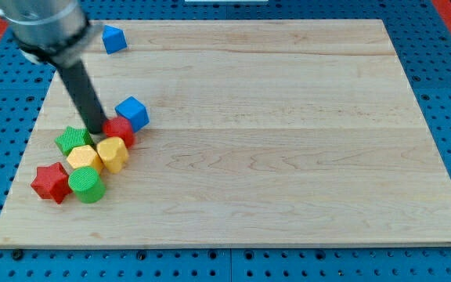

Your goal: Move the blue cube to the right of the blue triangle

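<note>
The blue cube [133, 112] lies on the wooden board at the left, touching a red block [120, 130] at its lower left. The blue triangle [113, 38] sits near the board's top left corner, far above the cube. My tip [100, 131] is down on the board just left of the red block, between it and the green star [73, 140], and to the lower left of the blue cube. The dark rod rises to the view's upper left.
A cluster sits below my tip: a yellow block [113, 153], a second yellow block [84, 159], a red star [51, 182] and a green cylinder [88, 185]. The board's left edge [23, 172] is close by.
</note>
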Motion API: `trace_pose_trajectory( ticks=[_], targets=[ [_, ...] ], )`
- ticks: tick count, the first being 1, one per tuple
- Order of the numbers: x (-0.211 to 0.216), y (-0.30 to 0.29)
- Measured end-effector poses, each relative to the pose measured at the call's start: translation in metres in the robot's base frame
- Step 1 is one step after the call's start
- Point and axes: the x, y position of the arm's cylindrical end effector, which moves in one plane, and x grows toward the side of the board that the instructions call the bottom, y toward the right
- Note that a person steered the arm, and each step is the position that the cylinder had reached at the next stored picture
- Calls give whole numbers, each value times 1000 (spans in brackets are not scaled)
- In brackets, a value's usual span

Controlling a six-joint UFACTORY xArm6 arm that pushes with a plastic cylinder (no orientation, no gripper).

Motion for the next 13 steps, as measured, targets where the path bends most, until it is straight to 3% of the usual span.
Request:
trace_pose_trajectory(
  ticks=[2,4,5,7,8,10,11,12,13],
  targets=[
    [-79,16],
    [-80,23],
    [-57,23],
    [-104,99],
    [-97,121],
    [-172,132],
    [-163,162],
    [-180,230],
    [-198,197]
  ],
)
